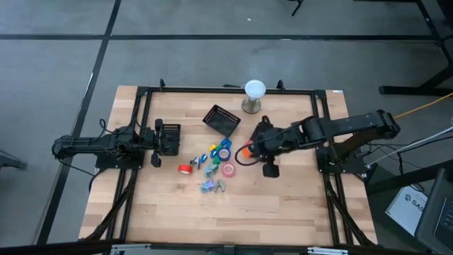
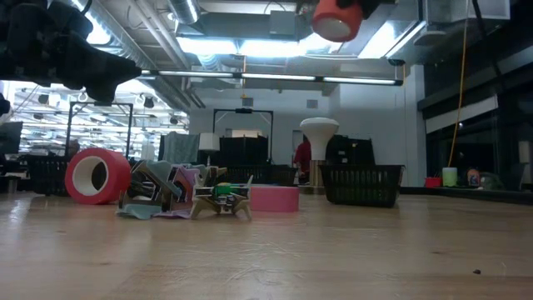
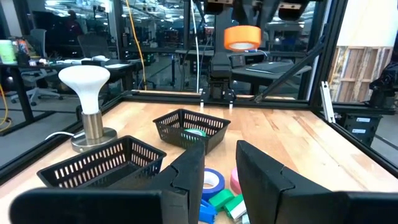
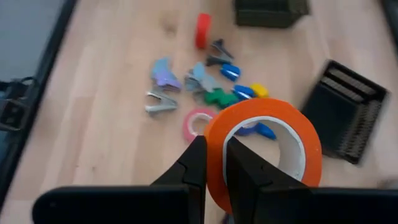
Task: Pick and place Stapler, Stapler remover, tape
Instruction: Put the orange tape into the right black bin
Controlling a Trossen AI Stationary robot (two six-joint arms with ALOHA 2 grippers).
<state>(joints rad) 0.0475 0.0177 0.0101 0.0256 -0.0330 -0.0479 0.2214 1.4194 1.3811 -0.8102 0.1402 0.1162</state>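
An orange tape roll (image 4: 268, 144) hangs high over the table's middle, with my right gripper (image 4: 214, 165) shut on it; the low view shows the roll (image 2: 336, 18) far above the wood. Below lie a red tape roll (image 1: 184, 169) standing on its edge, a pink roll (image 1: 228, 169) lying flat, a blue roll (image 1: 224, 152), small blue and green staplers (image 4: 225, 94) and grey staple removers (image 4: 159, 103). My left gripper (image 3: 219, 180) waits open at the table's left edge, touching nothing. My right gripper holds the orange roll by its wall (image 4: 215, 147), on the side nearest the wrist. One finger (image 4: 244, 175) reaches into the hole and the other (image 4: 194, 167) lies on the outside. The fingers slant down from the table's right. The roll is lifted clear, its hole facing up.
A black mesh basket (image 1: 221, 119) sits tilted at the far middle with nothing inside. A second basket (image 1: 170, 138) stands just in front of my left gripper. A white-topped lamp (image 1: 254, 95) stands at the far edge. Bare wood lies along the near side.
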